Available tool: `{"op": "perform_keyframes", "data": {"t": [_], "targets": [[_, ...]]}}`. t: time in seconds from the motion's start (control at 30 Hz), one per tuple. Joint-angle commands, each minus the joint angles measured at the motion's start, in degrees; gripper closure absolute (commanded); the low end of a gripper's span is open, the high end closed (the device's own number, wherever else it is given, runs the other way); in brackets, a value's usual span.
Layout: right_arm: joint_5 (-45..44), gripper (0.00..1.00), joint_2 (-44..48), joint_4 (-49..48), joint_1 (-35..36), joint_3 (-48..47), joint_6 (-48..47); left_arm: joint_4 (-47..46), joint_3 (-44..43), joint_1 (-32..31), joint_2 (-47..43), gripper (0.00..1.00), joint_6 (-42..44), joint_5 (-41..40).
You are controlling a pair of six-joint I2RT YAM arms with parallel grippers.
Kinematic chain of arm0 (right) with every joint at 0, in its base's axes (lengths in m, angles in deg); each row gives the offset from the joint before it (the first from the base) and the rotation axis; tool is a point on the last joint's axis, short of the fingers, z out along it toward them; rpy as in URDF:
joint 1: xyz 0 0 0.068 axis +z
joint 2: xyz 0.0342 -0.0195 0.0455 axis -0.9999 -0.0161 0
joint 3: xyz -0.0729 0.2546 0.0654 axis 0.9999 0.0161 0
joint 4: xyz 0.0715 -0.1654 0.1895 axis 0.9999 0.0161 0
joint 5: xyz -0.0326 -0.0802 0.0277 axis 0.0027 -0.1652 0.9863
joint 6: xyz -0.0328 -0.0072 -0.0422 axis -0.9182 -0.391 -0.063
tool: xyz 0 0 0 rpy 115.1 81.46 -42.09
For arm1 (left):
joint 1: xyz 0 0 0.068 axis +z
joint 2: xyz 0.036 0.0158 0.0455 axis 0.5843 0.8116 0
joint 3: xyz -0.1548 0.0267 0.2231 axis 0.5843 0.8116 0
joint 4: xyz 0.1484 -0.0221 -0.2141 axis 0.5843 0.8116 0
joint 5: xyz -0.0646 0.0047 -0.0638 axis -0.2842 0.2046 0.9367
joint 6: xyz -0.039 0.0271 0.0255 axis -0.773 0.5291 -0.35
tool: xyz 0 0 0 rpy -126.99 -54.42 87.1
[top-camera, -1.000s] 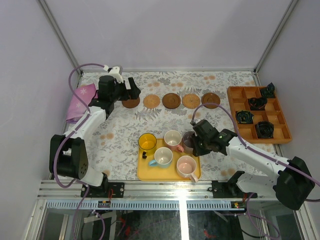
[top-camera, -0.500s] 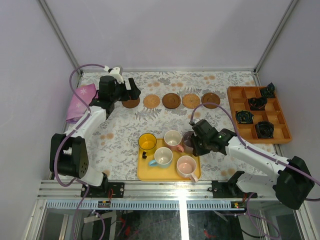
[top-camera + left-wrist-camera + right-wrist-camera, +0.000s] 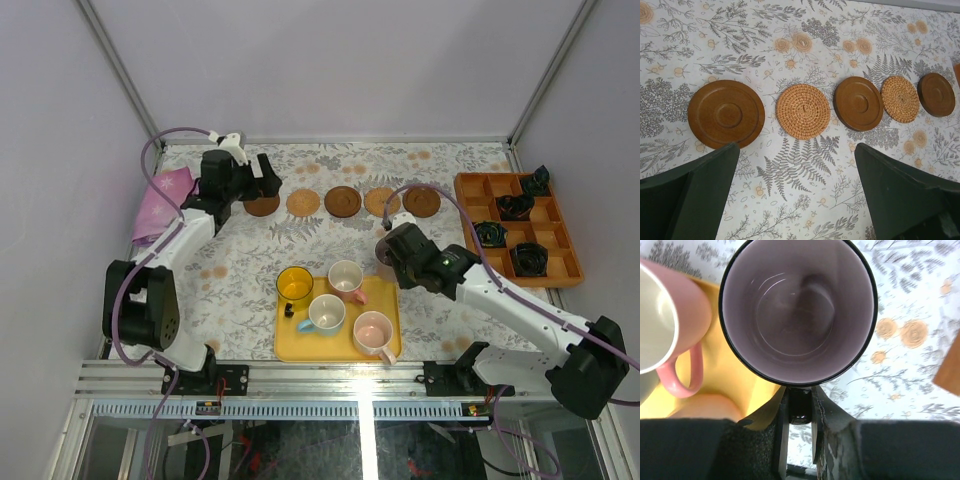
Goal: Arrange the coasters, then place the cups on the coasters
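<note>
Five coasters lie in a row at the back: dark brown [image 3: 726, 114], tan woven [image 3: 803, 111], dark brown [image 3: 858, 103], tan [image 3: 900, 98], dark brown [image 3: 936, 94]. My left gripper [image 3: 796, 147] hangs open just in front of them, near the leftmost coaster [image 3: 262, 205]. My right gripper [image 3: 800, 405] is shut on the handle of the purple-grey cup [image 3: 797, 310], held upright just behind the tray's far right corner [image 3: 383, 247]. On the yellow tray [image 3: 345, 345] stand a yellow cup [image 3: 294, 284], a pink cup [image 3: 347, 278], a light blue cup [image 3: 326, 313] and another pink cup [image 3: 373, 332].
An orange compartment tray [image 3: 470, 215] with dark objects stands at the right edge. A pink cloth [image 3: 160, 200] lies at the back left. Metal frame posts rise at the table's back corners.
My right gripper has lifted the purple-grey cup off the tray and carried it toward the back. The left arm has hardly moved.
</note>
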Motion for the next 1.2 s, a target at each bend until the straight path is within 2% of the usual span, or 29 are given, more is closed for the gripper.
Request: {"op": "perform_keyframes", "data": {"t": [0.0, 0.13, 0.3, 0.63, 0.87, 1.17], "targets": [[-9.38, 1.0, 1.16, -5.52, -0.62, -4.51, -4.4, -4.06, -3.38, 0.19, 2.25, 0.0, -1.08, -0.91], [-9.28, 1.0, 0.21, -10.41, -5.06, -4.27, -7.24, -5.11, -4.97, 0.15, 3.73, 0.0, -1.21, -1.26], [-4.13, 1.0, -0.97, -21.87, -17.48, -1.76, -11.44, -6.18, -6.72, 0.16, 5.94, 0.0, -2.22, -1.08], [2.99, 1.0, -13.97, -42.46, -29.79, -3.87, -18.75, -7.11, -9.68, 0.16, 9.03, 0.0, -3.46, -1.38], [6.02, 1.0, -22.77, -46.17, -34.18, -10.79, -18.91, -6.65, -11.69, 0.17, 11.1, 0.0, -2.97, -2.37], [8.44, 1.0, -29.58, -45.61, -34.89, -17.75, -18.54, -5.59, -14.47, 0.25, 13.63, 0.0, -2.75, -2.61]]}}
